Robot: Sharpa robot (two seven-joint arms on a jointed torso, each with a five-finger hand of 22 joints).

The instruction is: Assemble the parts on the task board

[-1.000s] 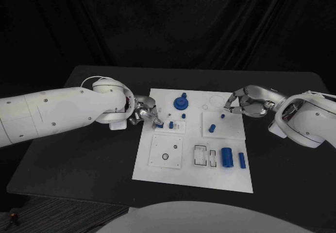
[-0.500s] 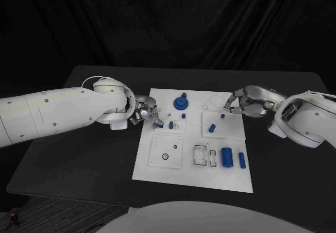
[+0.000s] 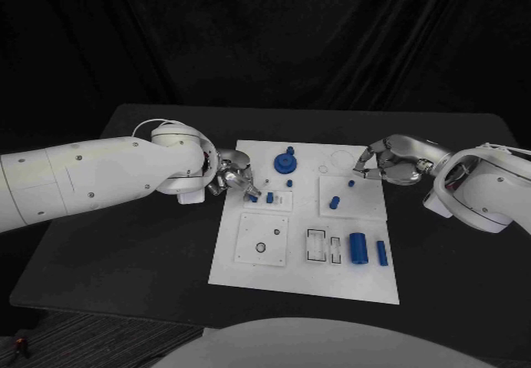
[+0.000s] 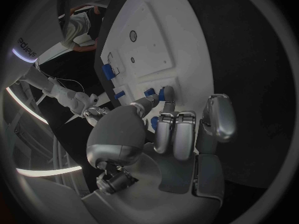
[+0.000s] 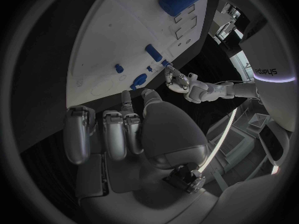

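The white task board [image 3: 257, 270] lies mid-table. My left hand [image 3: 230, 181] is at the board's left edge, fingers curled. Its thumb and a fingertip pinch a small blue part [image 3: 252, 198] [image 4: 166, 93] beside a blue peg [image 3: 270, 197] standing on a small raised plate. My right hand [image 3: 383, 164] hovers over the board's far right corner with its fingers [image 5: 115, 132] curled in. Its thumb tip only looks close to a small blue peg [image 3: 351, 183] [image 5: 138, 79]; it is held well above it and they do not touch. A blue gear [image 3: 287, 162] stands at the board's far middle.
Other blue parts are on the board: a tiny peg [image 3: 290, 183], a peg [image 3: 334, 202], a thick cylinder [image 3: 358, 247] and a slim rod [image 3: 383, 253] near the right edge. A raised square plate [image 3: 263, 239] and two slots [image 3: 324, 246] sit nearer me. Black table [image 3: 122, 253] surrounds the board.
My left arm has edged slightly toward the board. Both hands and the parts keep their places.
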